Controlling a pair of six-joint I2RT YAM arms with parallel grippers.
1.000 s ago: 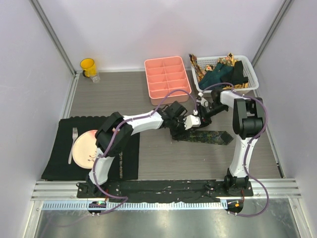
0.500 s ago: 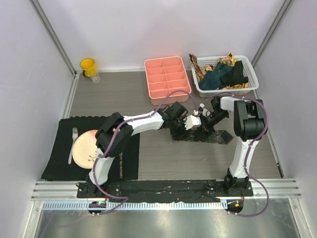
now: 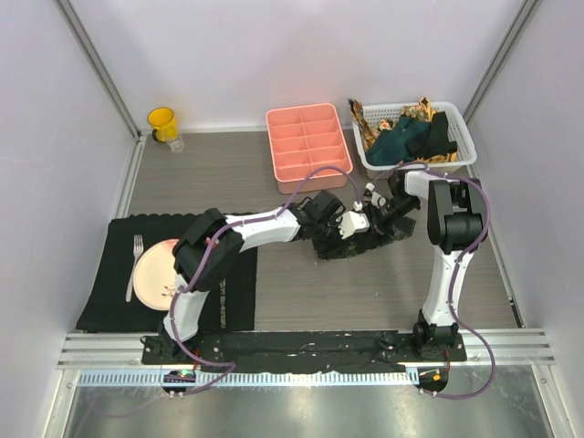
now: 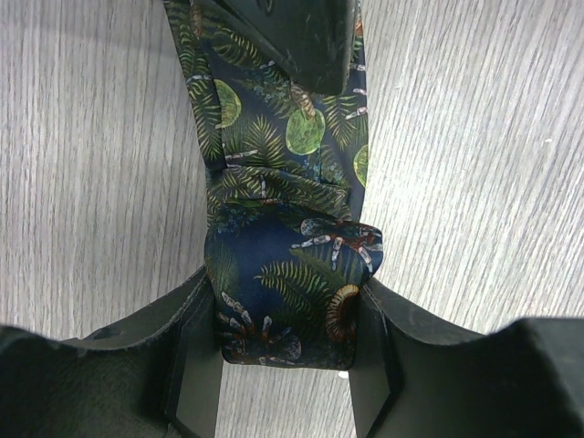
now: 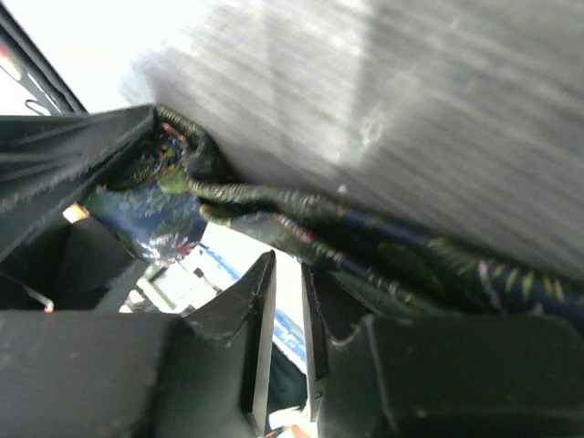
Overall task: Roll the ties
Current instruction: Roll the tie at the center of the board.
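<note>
While the dark tie (image 3: 388,239) lies bunched on the table (image 3: 228,182) between the two arms, your left gripper (image 3: 351,226) clamps its folded end. In the left wrist view the gripper (image 4: 283,351) stands about half open, a finger pad (image 4: 196,356) pressed to each side of the thick fold of tie (image 4: 283,274), and the rest of the fabric runs away from it flat on the wood.

Your right gripper (image 3: 376,219) sits just beside the left one, at the same tie. In its wrist view the gripper (image 5: 287,274) is nearly closed, with only a thin slit between the fingers. Their tips meet a fold of the tie (image 5: 411,260), but you cannot tell whether they pinch it.

More ties (image 3: 401,137) are heaped in the white basket (image 3: 461,137) at the far right. A pink tray (image 3: 308,146) stands beside it.
</note>
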